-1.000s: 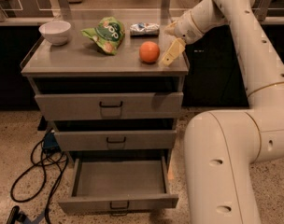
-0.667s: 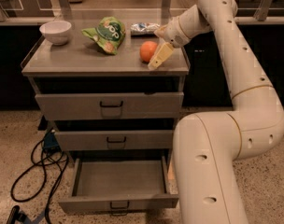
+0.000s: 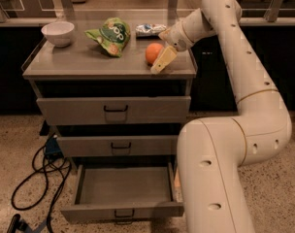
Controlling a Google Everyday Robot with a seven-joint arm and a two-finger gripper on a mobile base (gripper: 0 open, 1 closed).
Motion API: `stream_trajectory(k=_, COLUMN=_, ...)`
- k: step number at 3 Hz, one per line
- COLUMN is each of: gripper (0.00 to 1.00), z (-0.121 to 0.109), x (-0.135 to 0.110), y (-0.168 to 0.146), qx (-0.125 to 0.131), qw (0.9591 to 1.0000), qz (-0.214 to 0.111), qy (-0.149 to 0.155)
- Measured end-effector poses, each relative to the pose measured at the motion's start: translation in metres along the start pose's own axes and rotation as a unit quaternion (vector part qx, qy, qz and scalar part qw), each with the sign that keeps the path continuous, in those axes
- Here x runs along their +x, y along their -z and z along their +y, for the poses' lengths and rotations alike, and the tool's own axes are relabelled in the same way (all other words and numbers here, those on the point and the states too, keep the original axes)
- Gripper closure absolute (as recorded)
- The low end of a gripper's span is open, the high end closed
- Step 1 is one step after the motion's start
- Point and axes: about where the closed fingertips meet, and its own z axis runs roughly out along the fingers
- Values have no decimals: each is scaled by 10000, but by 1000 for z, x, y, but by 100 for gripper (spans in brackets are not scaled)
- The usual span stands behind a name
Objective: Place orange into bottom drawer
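Observation:
The orange (image 3: 153, 53) sits on the grey cabinet top (image 3: 79, 62), near its right front corner. My gripper (image 3: 160, 47) reaches in from the right and is open at the orange. One yellowish finger (image 3: 163, 60) stands at the orange's front right, the other behind it. The orange rests on the top and is not lifted. The bottom drawer (image 3: 122, 211) is pulled out and its inside is bare. My arm's big lower segment (image 3: 210, 178) stands just right of the drawer.
A white bowl (image 3: 57, 32) sits at the back left of the cabinet top, with a green snack bag (image 3: 111, 35) in the middle and a small white packet (image 3: 150, 29) behind the orange. The top drawer (image 3: 113, 109) and middle drawer (image 3: 113, 145) are shut. Black cables (image 3: 36, 178) lie on the floor at left.
My gripper has moved left across the cabinet top, from right of the orange to around it. The orange has stayed in place.

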Motion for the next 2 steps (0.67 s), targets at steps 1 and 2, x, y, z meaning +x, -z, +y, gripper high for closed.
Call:
stream_trajectory(k=1, gripper=19, z=0, x=0, y=0, qx=0, qw=10000, qz=0, qy=0)
stream_trajectory(k=2, gripper=42, z=0, x=0, y=0, qx=0, qw=10000, qz=0, qy=0)
